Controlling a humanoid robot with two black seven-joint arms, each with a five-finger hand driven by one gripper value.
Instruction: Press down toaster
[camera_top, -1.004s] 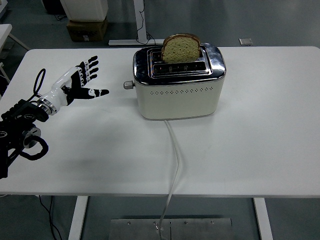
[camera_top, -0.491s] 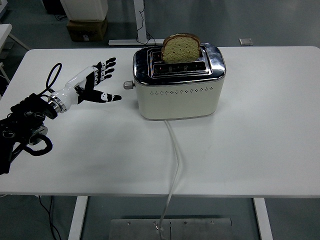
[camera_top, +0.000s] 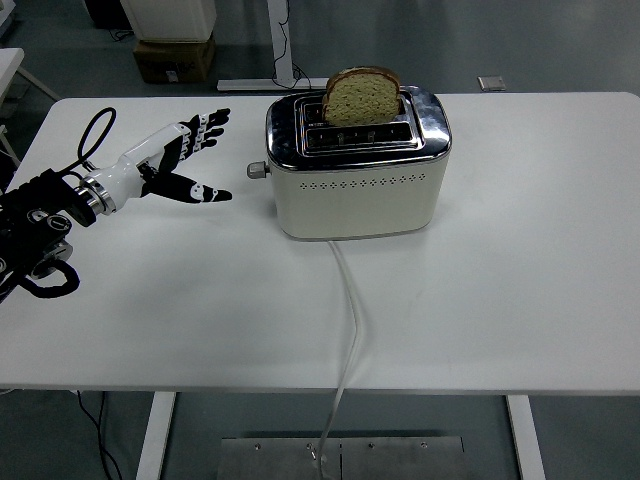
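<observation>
A cream toaster (camera_top: 355, 190) with a chrome top stands at the table's back middle. A slice of brown bread (camera_top: 362, 97) sticks up out of its rear slot. Its lever knob (camera_top: 257, 171) juts from the left end, in the raised position. My left hand (camera_top: 185, 160) is open, fingers spread, hovering above the table to the left of the knob, a short gap away and not touching it. The right arm is out of view.
The toaster's white cord (camera_top: 350, 330) runs from its front down over the table's near edge. A cardboard box (camera_top: 172, 58) and a desk leg stand on the floor behind the white table (camera_top: 520, 290).
My left hand moved right toward the toaster's lever, then in the last half second drew slightly back and up. The toaster and bread have not moved.
</observation>
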